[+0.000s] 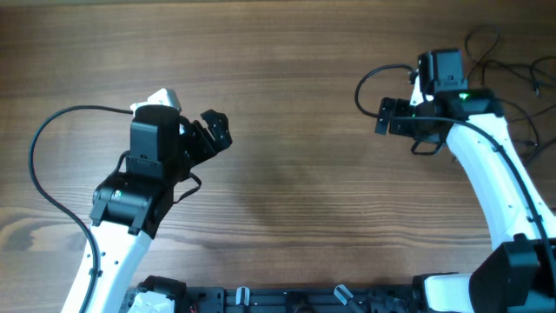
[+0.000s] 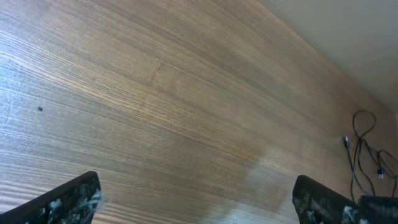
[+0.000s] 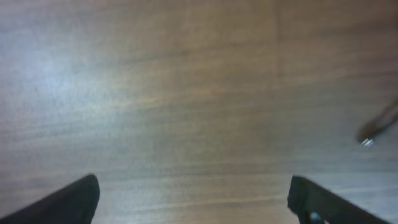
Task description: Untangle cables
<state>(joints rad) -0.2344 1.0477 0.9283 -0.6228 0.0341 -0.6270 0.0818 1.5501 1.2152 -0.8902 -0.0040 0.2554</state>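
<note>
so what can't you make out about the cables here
- Overhead: the cables run off the right edge and pass behind the right arm; their count and knots are too thin to tell.
- Left wrist: they are small and far, cut by the right edge and a finger.
- Right wrist: blurred; only one silvery plug tip shows, its cord leaving the right edge.

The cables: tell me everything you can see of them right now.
The cables are several thin black cords, loosely looped and crossing one another in a bunch. They lie flat on the wooden table, toward its far right corner in the overhead view. One small plug tip looks silvery. The left pincer and the right pincer both stand open, apart from them.
</note>
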